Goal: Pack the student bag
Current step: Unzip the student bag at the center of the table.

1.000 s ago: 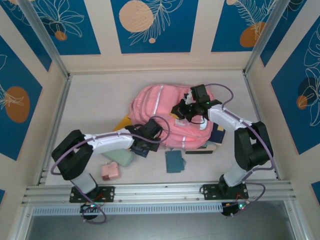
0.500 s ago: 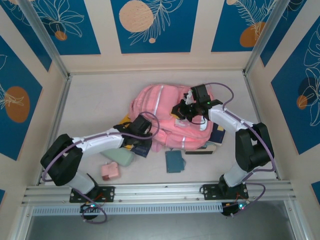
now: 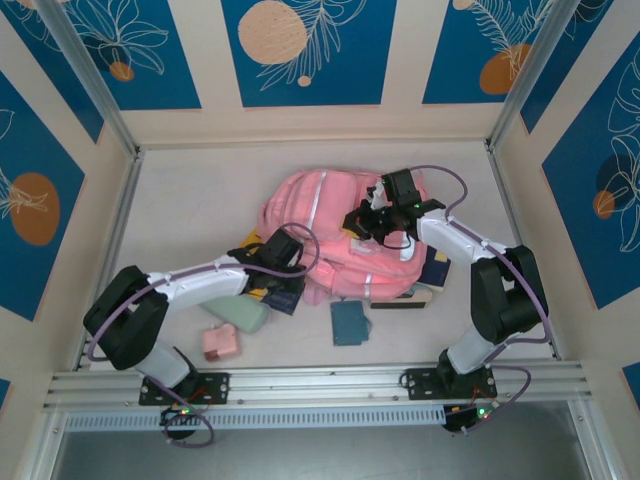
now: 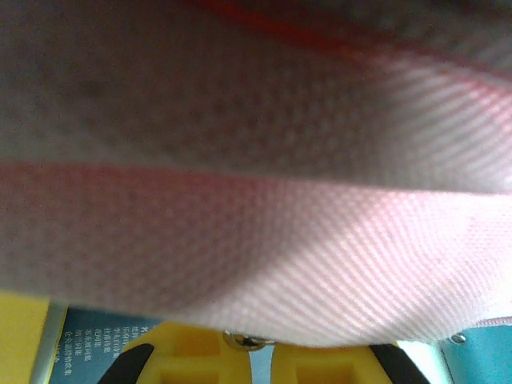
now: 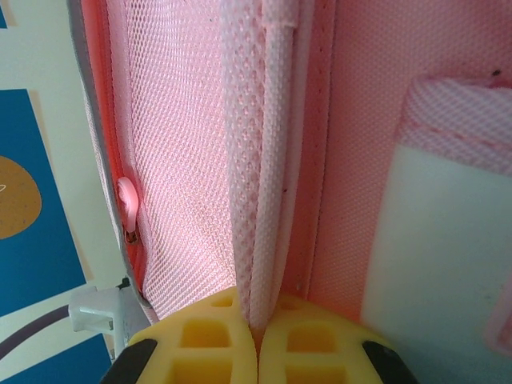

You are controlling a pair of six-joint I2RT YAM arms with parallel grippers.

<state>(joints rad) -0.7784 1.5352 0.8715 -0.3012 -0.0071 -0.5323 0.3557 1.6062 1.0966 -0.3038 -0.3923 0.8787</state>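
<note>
Backpack fabric dominates: the student bag [image 3: 318,215] lies slumped mid-table between both arms. The right gripper [image 5: 257,324] pinches a mesh-edged fold of it, jaws pressed together. The left gripper [image 4: 262,356] sits narrowed to almost nothing under the bag's near-left edge. A teal pouch [image 3: 349,322] and a small pink pouch [image 3: 220,343] lie nearer the bases.

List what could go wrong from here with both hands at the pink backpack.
1. The right hand pinches only a thin padded mesh edge of the student bag; a pull may slip it free.
2. The left hand sits tight against bag fabric and could snag it or drag the bag.
3. A dragged bag could shove the books poking from under it.
</note>
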